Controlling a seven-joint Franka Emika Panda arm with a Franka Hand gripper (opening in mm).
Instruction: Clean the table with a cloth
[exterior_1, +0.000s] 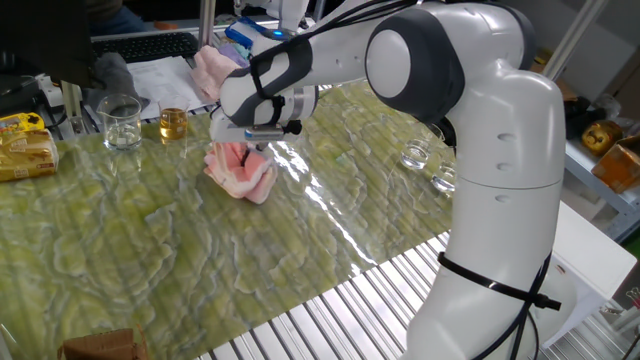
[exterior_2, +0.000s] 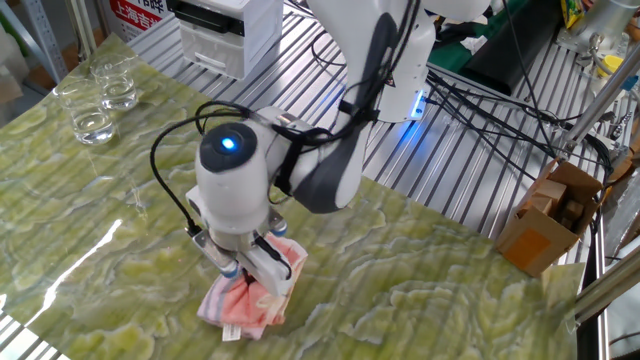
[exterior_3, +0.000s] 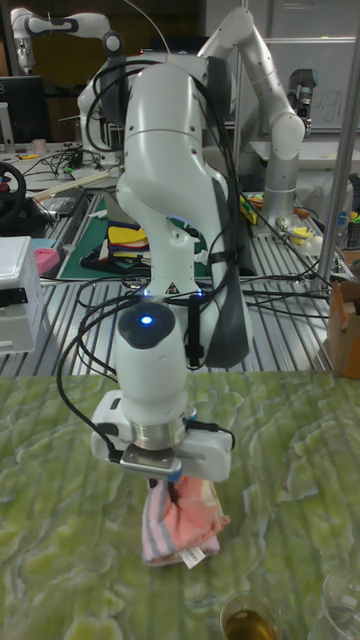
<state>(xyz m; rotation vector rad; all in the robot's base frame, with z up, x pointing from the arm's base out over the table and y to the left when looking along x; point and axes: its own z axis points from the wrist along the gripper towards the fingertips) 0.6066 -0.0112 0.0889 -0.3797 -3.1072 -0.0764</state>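
Note:
The salmon-pink cloth (exterior_1: 241, 173) (exterior_2: 246, 306) (exterior_3: 179, 526) lies bunched on the green marbled table (exterior_1: 200, 260) (exterior_2: 430, 290) (exterior_3: 60, 520). My gripper (exterior_1: 244, 153) (exterior_2: 256, 281) (exterior_3: 166, 487) points straight down onto the cloth's top. Its fingers are closed in the folds and pinch the fabric against the table. The wrist and hand hide the cloth's far part in the tall fixed view.
A glass beaker (exterior_1: 122, 122) and a small glass of amber liquid (exterior_1: 173, 124) (exterior_3: 250, 618) stand just beyond the cloth. Two small glasses (exterior_1: 415, 155) (exterior_2: 95, 95) sit near the arm's base. A paler pink cloth (exterior_1: 213, 70) and yellow packages (exterior_1: 25, 150) lie at the table's edge.

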